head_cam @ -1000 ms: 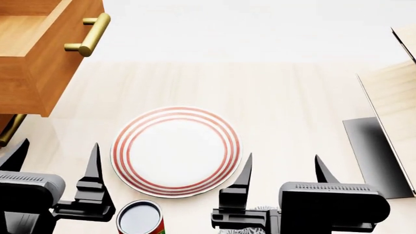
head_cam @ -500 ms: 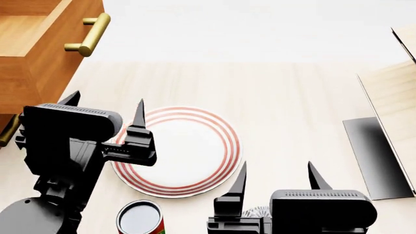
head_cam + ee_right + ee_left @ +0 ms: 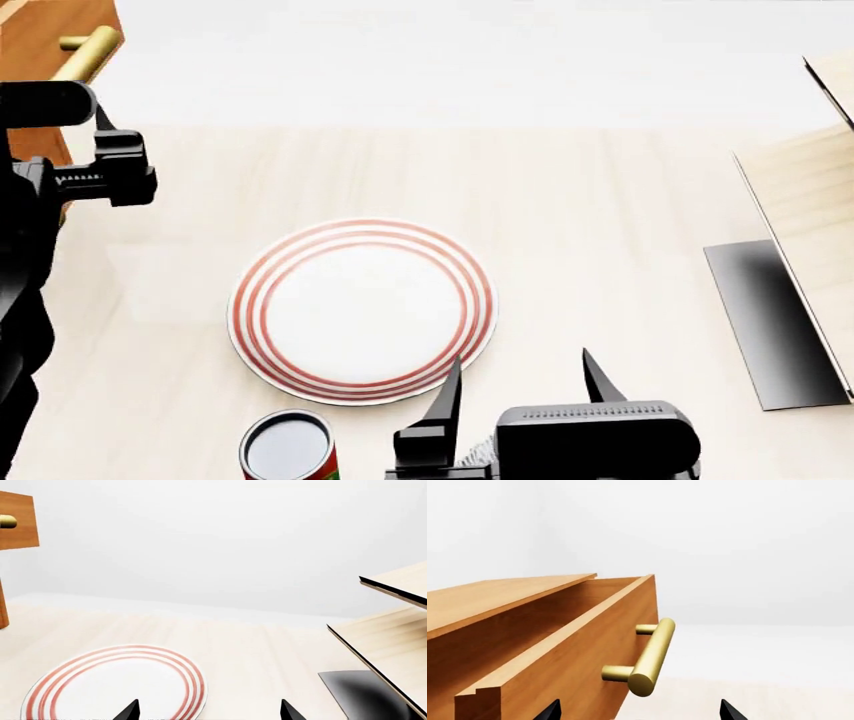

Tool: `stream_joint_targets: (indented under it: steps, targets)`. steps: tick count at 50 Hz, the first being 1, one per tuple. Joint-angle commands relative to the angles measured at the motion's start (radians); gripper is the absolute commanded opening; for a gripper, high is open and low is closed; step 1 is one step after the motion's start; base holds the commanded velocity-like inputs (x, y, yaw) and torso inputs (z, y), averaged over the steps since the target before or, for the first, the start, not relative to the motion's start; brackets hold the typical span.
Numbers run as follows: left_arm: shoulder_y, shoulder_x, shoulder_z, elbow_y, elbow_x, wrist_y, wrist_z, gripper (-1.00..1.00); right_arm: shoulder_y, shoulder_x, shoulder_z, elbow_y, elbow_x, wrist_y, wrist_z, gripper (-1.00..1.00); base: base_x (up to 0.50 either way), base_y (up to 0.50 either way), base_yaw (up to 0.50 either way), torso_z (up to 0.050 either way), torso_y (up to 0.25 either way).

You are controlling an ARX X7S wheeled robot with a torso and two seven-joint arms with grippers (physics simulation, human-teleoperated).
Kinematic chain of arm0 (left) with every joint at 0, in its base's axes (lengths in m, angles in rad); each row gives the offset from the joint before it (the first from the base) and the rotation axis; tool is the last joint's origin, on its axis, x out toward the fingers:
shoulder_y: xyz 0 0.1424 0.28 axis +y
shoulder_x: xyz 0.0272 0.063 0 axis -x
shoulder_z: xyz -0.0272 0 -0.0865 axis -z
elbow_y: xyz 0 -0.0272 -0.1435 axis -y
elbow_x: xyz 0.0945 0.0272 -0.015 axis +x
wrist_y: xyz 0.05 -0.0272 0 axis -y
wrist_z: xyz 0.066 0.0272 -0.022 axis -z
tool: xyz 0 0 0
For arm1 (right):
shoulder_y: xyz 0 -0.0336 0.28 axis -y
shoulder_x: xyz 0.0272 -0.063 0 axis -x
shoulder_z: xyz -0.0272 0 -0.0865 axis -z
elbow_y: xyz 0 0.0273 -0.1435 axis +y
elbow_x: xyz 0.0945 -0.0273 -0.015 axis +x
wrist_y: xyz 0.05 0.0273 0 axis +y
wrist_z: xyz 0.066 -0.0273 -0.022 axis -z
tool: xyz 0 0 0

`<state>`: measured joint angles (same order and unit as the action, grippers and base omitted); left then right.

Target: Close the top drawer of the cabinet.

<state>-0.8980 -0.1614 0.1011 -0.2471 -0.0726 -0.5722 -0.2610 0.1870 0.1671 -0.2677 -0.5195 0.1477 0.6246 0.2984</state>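
The top drawer (image 3: 580,665) stands pulled out of the orange-brown cabinet (image 3: 500,597), with its brass bar handle (image 3: 650,657) on the front. In the head view only the drawer's corner (image 3: 54,30) and the handle end (image 3: 91,52) show at the top left. My left gripper (image 3: 639,712) is open and empty, against the drawer front below the handle, pushing the drawer in. In the head view it (image 3: 60,112) is raised at the far left. My right gripper (image 3: 521,372) is open and empty, low near the plate; it also shows in the right wrist view (image 3: 208,711).
A white plate with red rings (image 3: 360,310) lies on the pale floor in the middle. A can (image 3: 287,448) stands at the bottom edge. A pale plywood structure (image 3: 807,200) on a black base (image 3: 774,320) is at the right.
My left arm has risen and swung to the far left, up to the drawer front, and has pushed the drawer part of the way in. My right gripper has slid back and left.
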Motion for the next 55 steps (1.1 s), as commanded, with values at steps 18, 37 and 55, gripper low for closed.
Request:
stream_joint_targets:
  steps: [18, 37, 55]
  targets:
    - [-0.109, -0.109, -0.092, -0.216, -0.073, 0.081, -0.087, 1.00, -0.003, 0.009, -0.027, 0.008, 0.008, -0.005, 0.019, 1.00, 0.00, 0.00, 0.00, 0.000, 0.000]
    - [-0.141, -0.158, -0.144, -0.289, -0.063, 0.097, -0.148, 1.00, 0.002, 0.015, -0.033, 0.033, 0.019, -0.018, 0.028, 1.00, 0.00, 0.00, 0.00, 0.000, 0.000]
    - [-0.134, -0.159, -0.136, -0.283, -0.066, 0.099, -0.142, 1.00, 0.004, 0.022, -0.039, 0.031, 0.031, -0.019, 0.035, 1.00, 0.00, 0.00, 0.00, 0.000, 0.000]
